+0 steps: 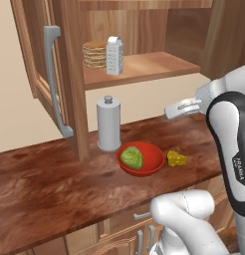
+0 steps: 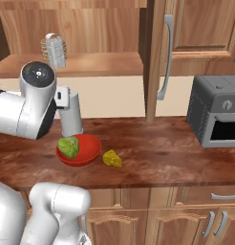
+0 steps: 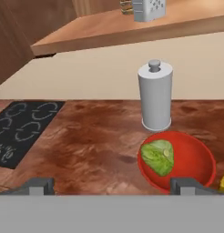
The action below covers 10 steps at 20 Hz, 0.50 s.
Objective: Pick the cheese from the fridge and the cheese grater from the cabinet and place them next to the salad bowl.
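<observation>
1. Closest in, right under the gripper point(image 3: 112, 185), is the salad bowl point(image 3: 196, 157) with its one lettuce head point(image 3: 158, 156). The two finger tips stand wide apart with nothing between them, so the hand is released and empty.
2. The cheese point(image 1: 176, 158) already sits on the counter point(image 1: 55, 184) just beside the bowl, low and off to one side of the hand. That half looks done to me.
3. So the grater step is up. The cheese grater point(image 1: 114, 55) stands upright on the open cabinet point(image 1: 144, 67) shelf, well above and ahead of the hand, just beside a stack of tan discs point(image 1: 95, 54).
4. Next move, I'd guess: lift the hand to shelf height, clearing the tall grey cylinder point(image 1: 109, 123) behind the bowl, and straddle the grater.
5. Count: one bowl, one lettuce, one cheese wedge, one grater, one cylinder, one disc stack.
</observation>
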Motion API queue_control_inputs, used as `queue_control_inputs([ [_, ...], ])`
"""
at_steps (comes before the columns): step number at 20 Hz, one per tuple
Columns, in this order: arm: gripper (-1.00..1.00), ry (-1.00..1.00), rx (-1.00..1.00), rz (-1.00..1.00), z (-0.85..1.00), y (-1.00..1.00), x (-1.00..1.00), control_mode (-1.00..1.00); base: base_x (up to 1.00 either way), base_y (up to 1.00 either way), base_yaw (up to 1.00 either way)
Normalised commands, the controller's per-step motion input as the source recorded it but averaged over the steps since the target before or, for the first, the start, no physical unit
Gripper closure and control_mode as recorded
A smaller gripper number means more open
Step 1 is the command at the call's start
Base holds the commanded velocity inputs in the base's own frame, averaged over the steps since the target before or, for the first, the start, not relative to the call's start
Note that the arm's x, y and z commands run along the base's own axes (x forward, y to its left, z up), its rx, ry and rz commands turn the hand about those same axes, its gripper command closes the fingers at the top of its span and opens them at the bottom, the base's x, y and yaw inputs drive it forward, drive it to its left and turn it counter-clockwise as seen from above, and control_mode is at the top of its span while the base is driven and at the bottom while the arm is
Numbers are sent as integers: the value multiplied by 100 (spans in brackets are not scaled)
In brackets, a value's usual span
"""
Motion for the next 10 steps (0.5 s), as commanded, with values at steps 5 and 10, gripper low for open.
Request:
queue_control_inputs([
  [5,-100,-1,0,2,49,0,0,-100,0,0,0],
  [10,-100,13,-18,0,49,0,0,-100,0,0,0],
])
